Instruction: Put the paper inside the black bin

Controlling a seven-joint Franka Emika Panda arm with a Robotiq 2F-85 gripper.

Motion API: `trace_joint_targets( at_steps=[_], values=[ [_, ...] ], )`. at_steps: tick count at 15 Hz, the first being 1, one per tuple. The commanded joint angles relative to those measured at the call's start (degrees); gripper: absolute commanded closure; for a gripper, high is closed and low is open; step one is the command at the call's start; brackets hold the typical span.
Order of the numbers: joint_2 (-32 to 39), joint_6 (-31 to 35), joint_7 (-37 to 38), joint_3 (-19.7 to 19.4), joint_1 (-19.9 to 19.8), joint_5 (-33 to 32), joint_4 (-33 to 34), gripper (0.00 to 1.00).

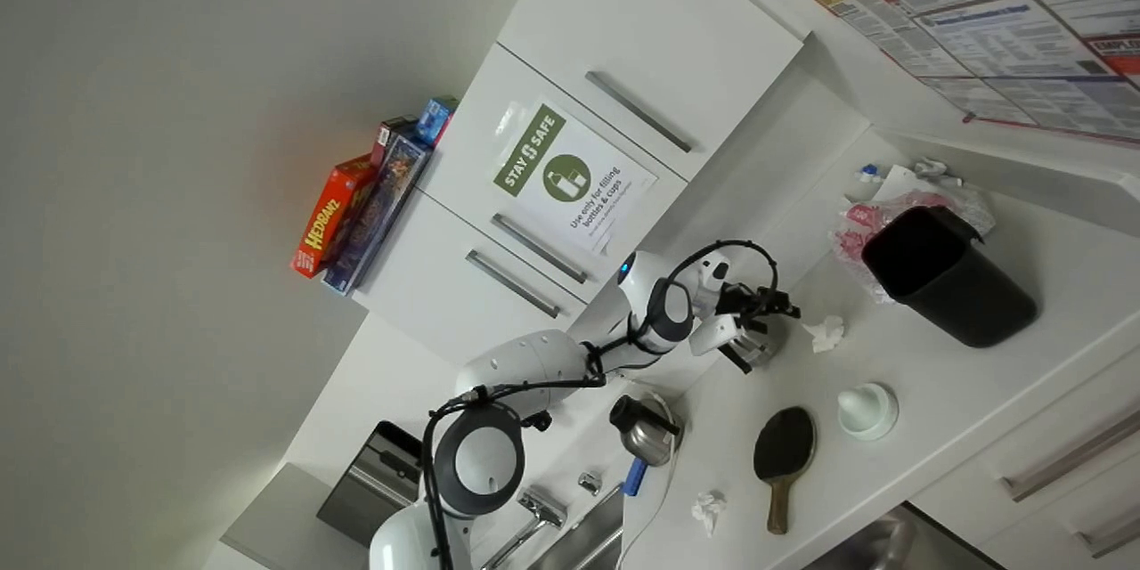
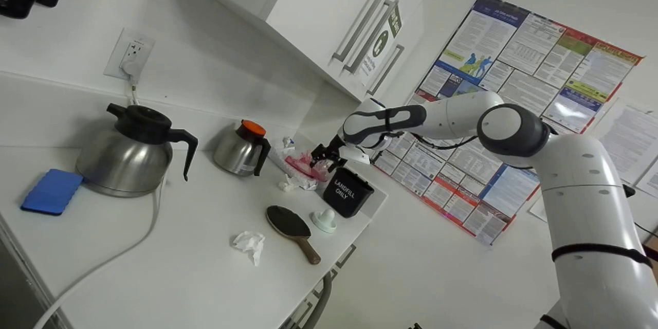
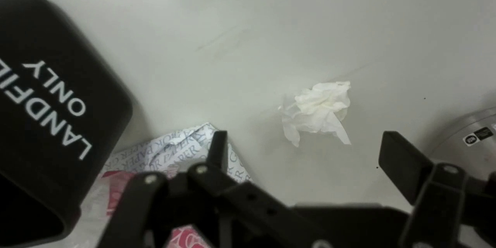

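White counter [image 3: 170, 42] spreads below me; on it, in my wrist view, crumpled paper [image 3: 319, 110] lies just beyond my gripper [image 3: 304, 149], whose jaws stand wide apart, holding nothing. From that paper, the black bin [image 3: 64, 114] stands upright at 9 o'clock, printed wrapping [image 3: 157, 153] at 8, a steel jug [image 3: 467, 143] at 3. In an exterior view, a 2nd crumpled paper [image 1: 709, 510] lies at 8 o'clock from the paddle [image 1: 784, 458].
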Motion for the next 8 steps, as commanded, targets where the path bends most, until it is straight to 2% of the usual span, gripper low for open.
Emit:
trace_joint_targets(
  at_steps=[1, 8],
  values=[
    [7.7, -1.1, -1.0, 0.2, 0.4, -1.0, 10.0, 0.00],
    [18.2, -2.1, -1.5, 0.6, 0.7, -0.7, 22.1, 0.00]
  ],
)
